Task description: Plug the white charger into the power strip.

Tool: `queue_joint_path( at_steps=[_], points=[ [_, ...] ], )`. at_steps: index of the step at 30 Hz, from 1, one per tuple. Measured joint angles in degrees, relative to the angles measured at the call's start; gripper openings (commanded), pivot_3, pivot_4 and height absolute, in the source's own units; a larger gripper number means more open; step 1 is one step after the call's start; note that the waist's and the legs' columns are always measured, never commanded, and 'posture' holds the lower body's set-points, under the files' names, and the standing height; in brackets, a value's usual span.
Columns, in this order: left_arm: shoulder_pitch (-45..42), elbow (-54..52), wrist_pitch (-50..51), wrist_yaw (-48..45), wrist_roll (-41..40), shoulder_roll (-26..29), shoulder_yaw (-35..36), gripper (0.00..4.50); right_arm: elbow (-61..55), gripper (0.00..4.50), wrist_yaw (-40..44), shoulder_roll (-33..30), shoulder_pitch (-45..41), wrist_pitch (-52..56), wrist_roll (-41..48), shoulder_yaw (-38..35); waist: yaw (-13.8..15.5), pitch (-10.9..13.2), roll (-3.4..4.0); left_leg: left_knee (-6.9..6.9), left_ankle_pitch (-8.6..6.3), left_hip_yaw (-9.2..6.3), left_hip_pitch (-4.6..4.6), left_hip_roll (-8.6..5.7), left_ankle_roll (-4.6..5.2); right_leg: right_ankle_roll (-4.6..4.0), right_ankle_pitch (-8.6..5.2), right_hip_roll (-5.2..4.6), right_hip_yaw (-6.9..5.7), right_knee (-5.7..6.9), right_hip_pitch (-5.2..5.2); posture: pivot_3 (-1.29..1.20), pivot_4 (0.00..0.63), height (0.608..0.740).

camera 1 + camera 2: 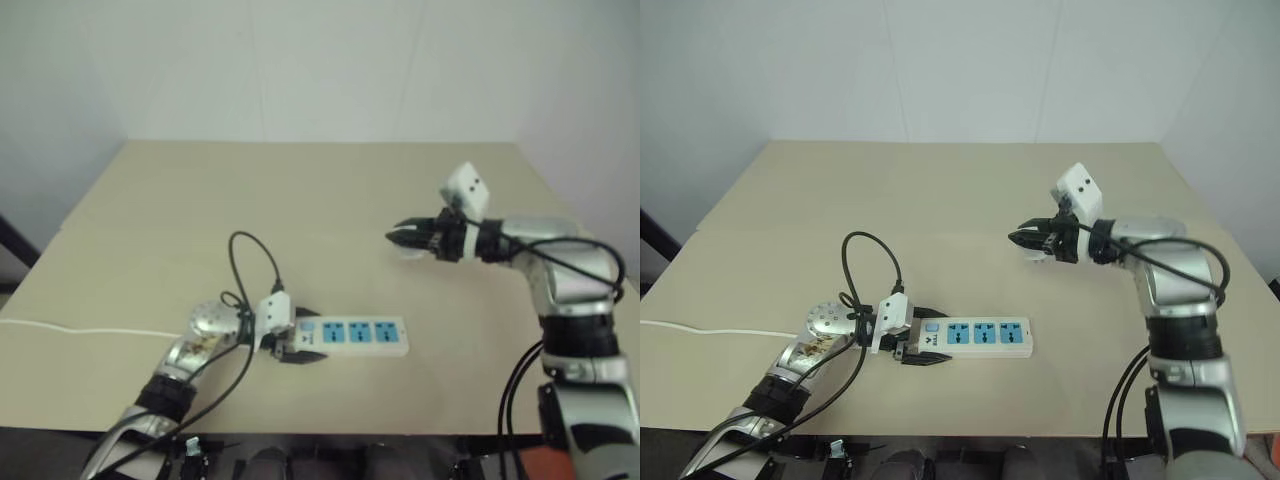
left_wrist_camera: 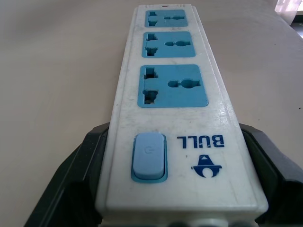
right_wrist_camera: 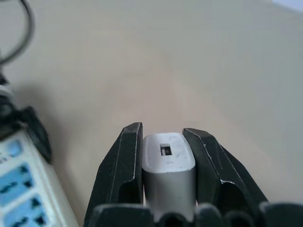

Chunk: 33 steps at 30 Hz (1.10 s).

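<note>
The power strip looks like smooth white plastic with a mild gloss, lightly scuffed and smudged on top; its three socket faces are matt blue plastic, and the switch is a paler blue with a satin sheen. The white charger appears to be smooth plastic, softly glossy (its rounded edges catch the light). The fingers gripping it are black, matt, hard-looking plastic with faintly worn edges. The table is a beige, matt, even surface, like laminate.
</note>
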Motion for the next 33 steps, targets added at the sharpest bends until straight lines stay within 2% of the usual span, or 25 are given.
queue_joint_path(
  at_steps=[4, 9, 12, 21, 33],
  points=[
    [-0.22, 0.31, -0.03, -0.67, -0.1, 0.73, 0.17, 3.32, -3.93, 1.18, -1.36, 9.12, 9.55, -4.99, 6.14, -1.28, -0.55, 0.01, 0.02, -0.11, 0.0, 0.01, 0.01, 0.0, 0.0, -0.01, -0.02, 0.0, 0.09, 0.03, -0.08, 0.0, 0.15, 0.74],
    [-0.34, 0.74, -0.08, -0.76, -0.16, 1.07, 0.35, 3.32, -2.66, 1.18, 2.43, 14.23, 12.1, -14.78, 9.56, 0.12, -0.8, 0.02, 0.03, -0.14, 0.0, 0.03, 0.19, 0.01, 0.0, -0.01, -0.02, 0.03, 0.14, 0.05, -0.01, 0.0, 0.15, 0.74],
    [-0.39, 0.72, -0.1, -0.83, -0.23, 1.2, 0.36, 3.32, 1.14, 1.18, 3.54, 17.2, 13.65, -20.88, 8.99, 3.48, -0.88, 0.02, 0.03, -0.22, 0.01, 0.08, 0.22, 0.03, -0.01, -0.03, -0.04, 0.08, 0.13, 0.07, -0.01, 0.0, 0.15, 0.74],
    [-0.33, 0.64, -0.03, -0.92, -0.45, 1.65, 0.39, 3.32, 9.8, 1.18, 6.68, 18.83, 14.58, -33.49, 5.24, 9.92, -0.99, 0.02, 0.03, -0.23, 0.01, 0.07, 0.22, 0.03, -0.01, -0.05, -0.04, 0.09, 0.14, 0.08, -0.04, 0.0, 0.15, 0.74],
    [0.01, 0.07, 0.04, -0.7, -0.45, 1.97, 0.38, 3.32, 10.88, 1.18, 6.9, 20.34, 14.59, -36.25, 5.22, 12.13, -1.1, 0.02, 0.03, -0.28, 0.01, 0.05, 0.25, 0.06, -0.01, -0.07, -0.05, 0.12, 0.14, 0.08, -0.05, 0.0, 0.15, 0.74]
  ],
)
